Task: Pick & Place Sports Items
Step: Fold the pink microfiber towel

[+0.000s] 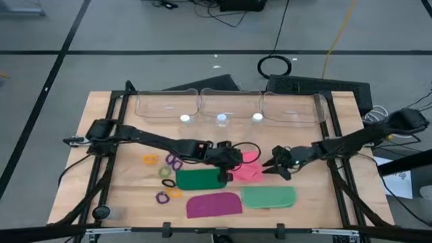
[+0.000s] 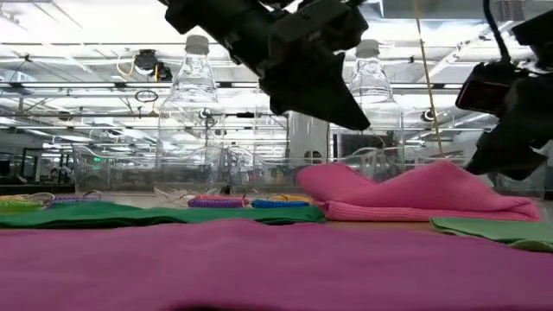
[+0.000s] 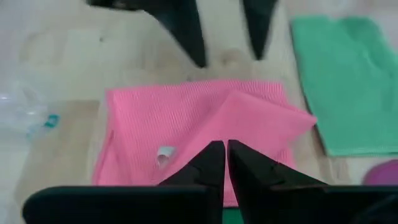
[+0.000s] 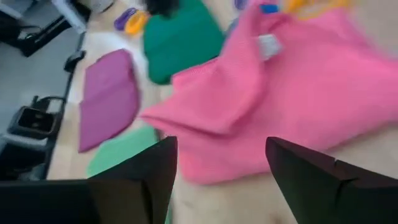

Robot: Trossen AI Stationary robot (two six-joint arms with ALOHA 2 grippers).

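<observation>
A pink cloth (image 1: 248, 167) lies rumpled on the table's middle, one corner folded over (image 3: 261, 115). My left gripper (image 3: 225, 152) is shut and hangs just above its left part (image 2: 359, 117). My right gripper (image 4: 221, 168) is open, low at the cloth's right edge (image 1: 270, 164), touching nothing that I can see. A dark green piece (image 1: 199, 179), a purple piece (image 1: 214, 204) and a light green piece (image 1: 268, 197) lie flat nearer the front. Several small rings (image 1: 167, 177) in purple, orange and green lie left of the dark green piece.
Three clear bins (image 1: 229, 104) stand in a row along the far edge, with clear bottles (image 2: 194, 95) in front of them. A black cable loop (image 1: 251, 150) on my left arm hangs over the pink cloth. Bare wood shows at the table's left (image 1: 115, 182) and far right.
</observation>
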